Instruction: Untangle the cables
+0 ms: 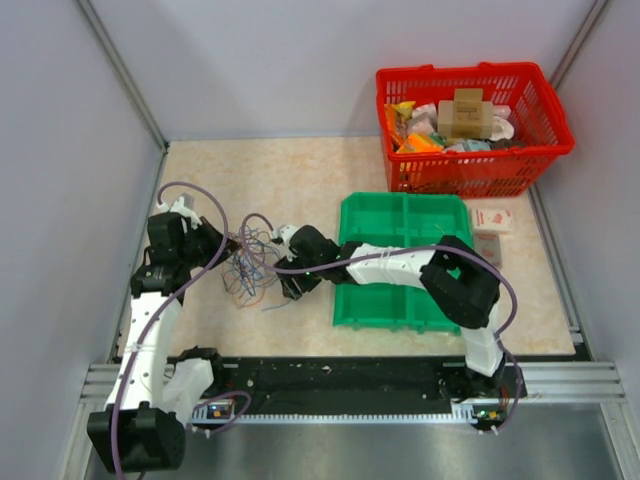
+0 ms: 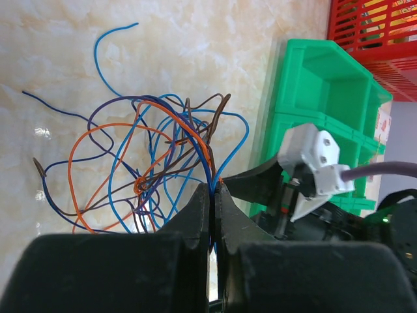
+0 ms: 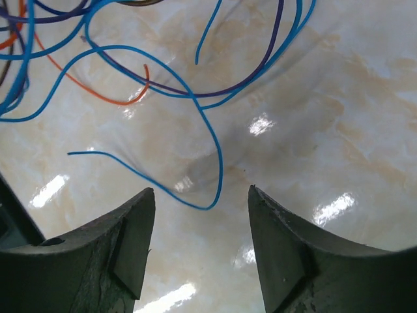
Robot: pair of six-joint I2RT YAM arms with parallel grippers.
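Observation:
The cables (image 1: 248,265) are a tangle of thin blue, orange and dark wires on the marble-patterned table, left of centre. In the left wrist view the cables (image 2: 143,163) spread out ahead of my left gripper (image 2: 214,190), which is shut on a few blue and orange strands at the tangle's near edge. My left gripper (image 1: 226,247) is at the tangle's left side. My right gripper (image 1: 292,282) is at its right side. It is open (image 3: 202,199) and empty, close above the table, with a loose blue loop (image 3: 212,189) lying just beyond its fingertips.
A green compartment tray (image 1: 440,215) lies right of the cables, under the right forearm. A red basket (image 1: 478,170) full of packets stands at the back right. Two small boxes (image 1: 492,218) sit beside the tray. Grey walls close in the left and right sides.

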